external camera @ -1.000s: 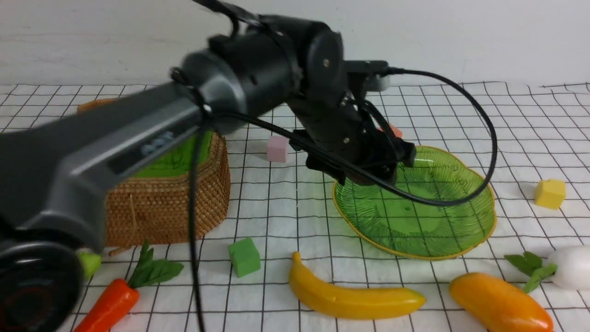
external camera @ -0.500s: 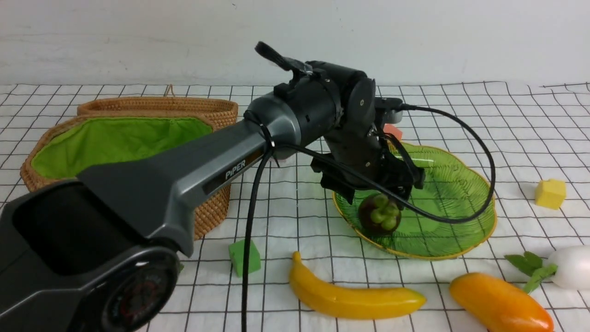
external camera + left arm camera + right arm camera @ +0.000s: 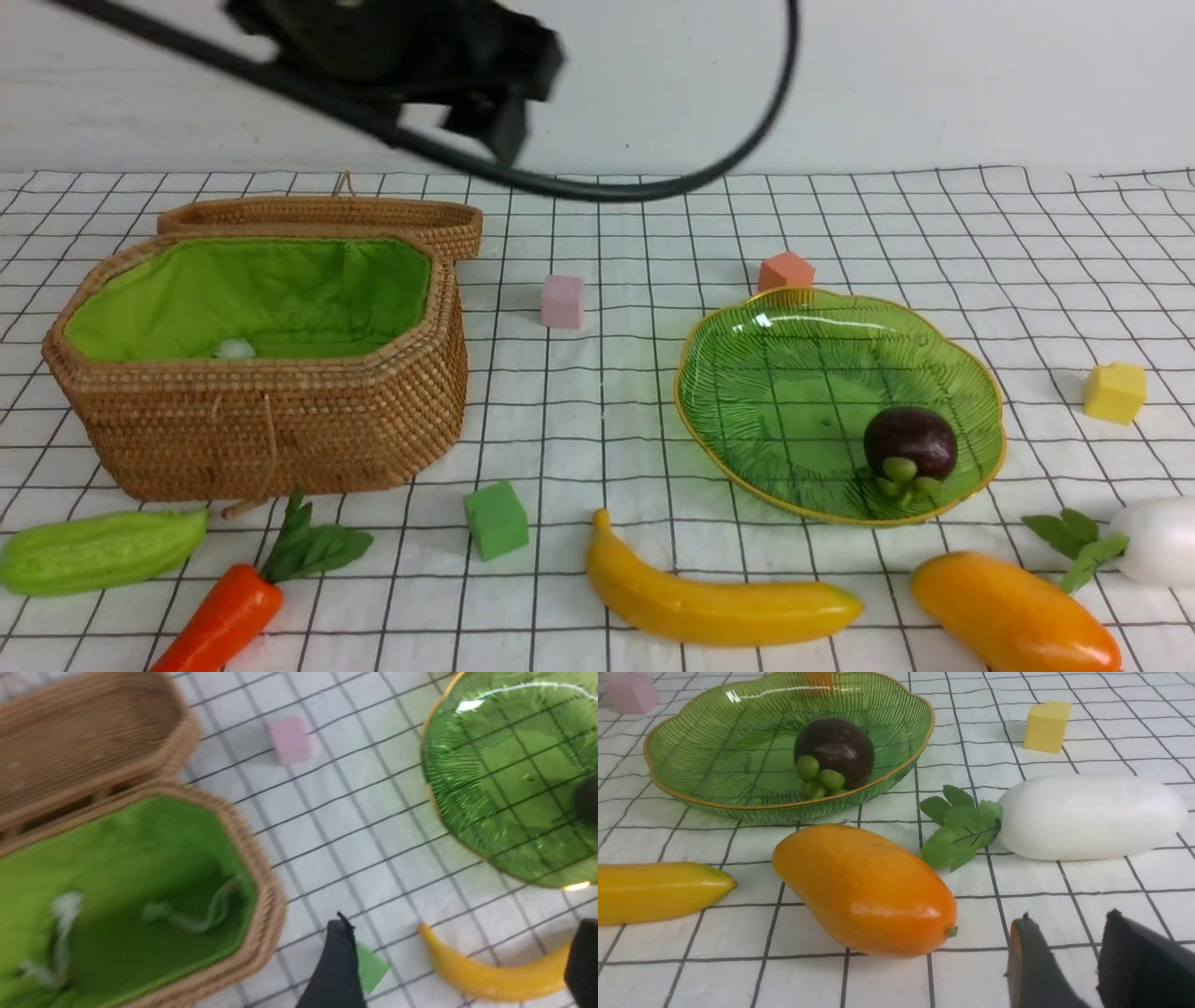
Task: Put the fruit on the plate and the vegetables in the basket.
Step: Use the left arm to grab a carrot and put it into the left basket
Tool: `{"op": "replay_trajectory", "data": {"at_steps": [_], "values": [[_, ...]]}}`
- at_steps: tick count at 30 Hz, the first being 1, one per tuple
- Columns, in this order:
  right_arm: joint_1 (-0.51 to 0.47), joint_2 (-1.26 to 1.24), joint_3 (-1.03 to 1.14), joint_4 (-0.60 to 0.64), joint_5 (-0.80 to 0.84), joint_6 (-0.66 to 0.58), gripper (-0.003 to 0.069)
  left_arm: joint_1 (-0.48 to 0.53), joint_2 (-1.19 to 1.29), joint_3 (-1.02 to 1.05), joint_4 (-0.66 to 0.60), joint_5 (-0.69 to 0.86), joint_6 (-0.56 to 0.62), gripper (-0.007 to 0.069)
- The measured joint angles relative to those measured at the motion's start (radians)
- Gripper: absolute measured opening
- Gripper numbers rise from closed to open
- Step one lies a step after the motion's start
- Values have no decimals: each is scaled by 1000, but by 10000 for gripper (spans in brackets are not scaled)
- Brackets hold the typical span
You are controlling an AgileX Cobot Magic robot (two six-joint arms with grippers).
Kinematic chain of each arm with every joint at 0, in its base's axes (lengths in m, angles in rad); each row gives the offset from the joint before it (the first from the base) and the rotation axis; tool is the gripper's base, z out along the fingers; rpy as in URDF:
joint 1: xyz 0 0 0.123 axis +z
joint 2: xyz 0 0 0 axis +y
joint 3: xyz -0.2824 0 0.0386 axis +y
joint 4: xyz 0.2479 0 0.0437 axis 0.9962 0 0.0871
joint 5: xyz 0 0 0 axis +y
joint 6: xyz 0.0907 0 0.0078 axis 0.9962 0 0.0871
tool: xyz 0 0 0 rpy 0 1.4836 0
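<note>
The left pincer point(image 3: 460, 933) hangs wide open and empty; the right pincer point(image 3: 1069, 919) is part open, empty, near the plump orange-yellow mango point(image 3: 1013, 611). Nearest lie the long yellow banana point(image 3: 719, 602), orange carrot point(image 3: 219, 616) and bumpy light-green gourd point(image 3: 98, 551). Beyond, the round dark-purple mangosteen point(image 3: 910, 443) rests in the ribbed green glass plate point(image 3: 775, 392); the brown woven basket point(image 3: 271, 429) stands open.

Blurred view: the basket point(image 3: 261, 914) stands open on the gridded surface point(image 3: 355, 826). From it, a pink cube point(image 3: 290, 739) lies at 1 o'clock and the plate point(image 3: 490, 779) at 2. The banana point(image 3: 486, 977), at the plate's 6 o'clock, shows between the tool's point(image 3: 462, 921) 2 wide-spread fingers point(image 3: 336, 961).
</note>
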Motion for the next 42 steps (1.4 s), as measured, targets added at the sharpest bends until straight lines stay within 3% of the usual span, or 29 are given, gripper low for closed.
{"op": "replay_trajectory", "data": {"at_steps": [4,7,10,15,22,28,34,42], "values": [[0,0,0,0,0,0,243,82,-307,417,8,-8,-4,520],[0,0,0,0,0,0,243,157,-492,721,22,-168,-59,489],[0,0,0,0,0,0,243,212,-584,968,24,-316,-107,468],[0,0,0,0,0,0,243,289,-533,1173,24,-452,-142,457],[0,0,0,0,0,0,243,333,-222,1178,23,-601,-200,455],[0,0,0,0,0,0,243,333,11,1147,31,-633,-188,451],[0,0,0,0,0,0,243,333,62,1074,-50,-555,-38,285],[0,0,0,0,0,0,243,333,-135,971,-171,-319,157,291]]}}
